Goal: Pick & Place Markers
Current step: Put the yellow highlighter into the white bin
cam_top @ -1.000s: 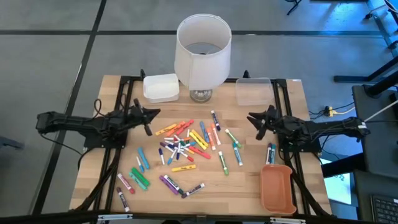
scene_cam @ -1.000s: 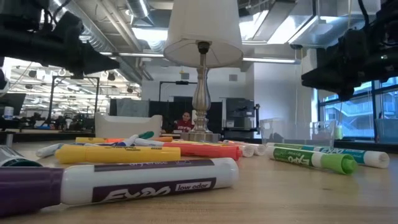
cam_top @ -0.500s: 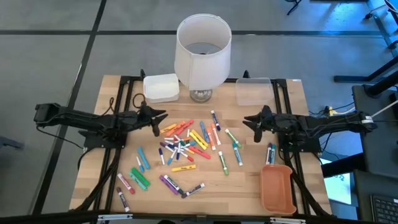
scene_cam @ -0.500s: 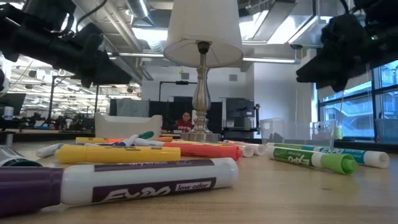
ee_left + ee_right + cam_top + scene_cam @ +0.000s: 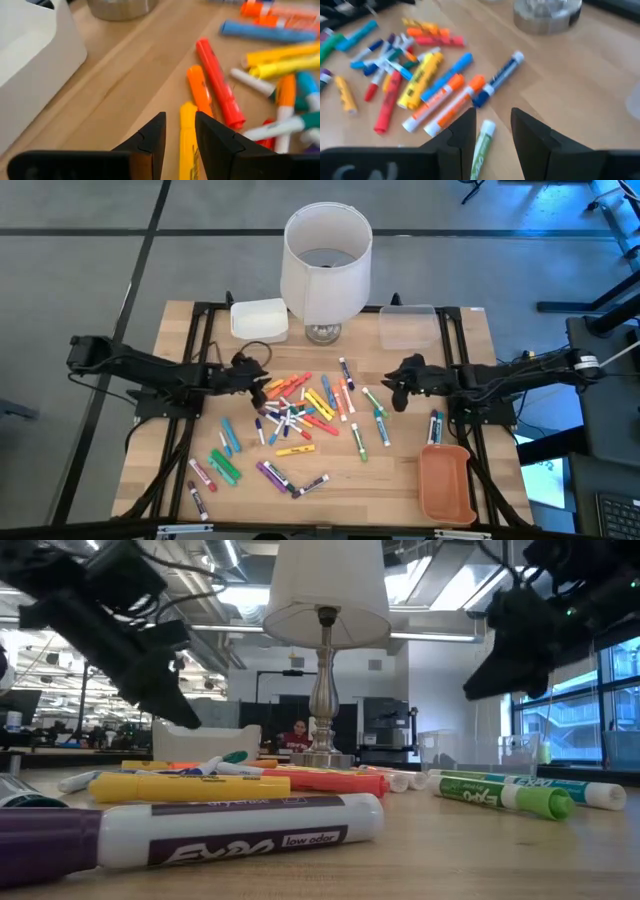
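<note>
My left gripper (image 5: 179, 131) hangs over the left edge of the markers (image 5: 300, 412), which lie scattered at the centre of the wooden table (image 5: 400, 470). Its fingers stand a little apart and empty, with a yellow marker (image 5: 188, 142) between the tips. I think I should lower straight and close across the round barrel — smooth plastic slips easily. My right gripper (image 5: 493, 126), also slightly parted and empty, lines up over a green marker (image 5: 482, 143).

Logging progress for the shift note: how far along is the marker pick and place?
Nothing looks done: the orange bin shows no markers inside. In hand: the left gripper is open over a yellow marker, and the right gripper is open over a green one. Left: the whole scattered pile.
</note>
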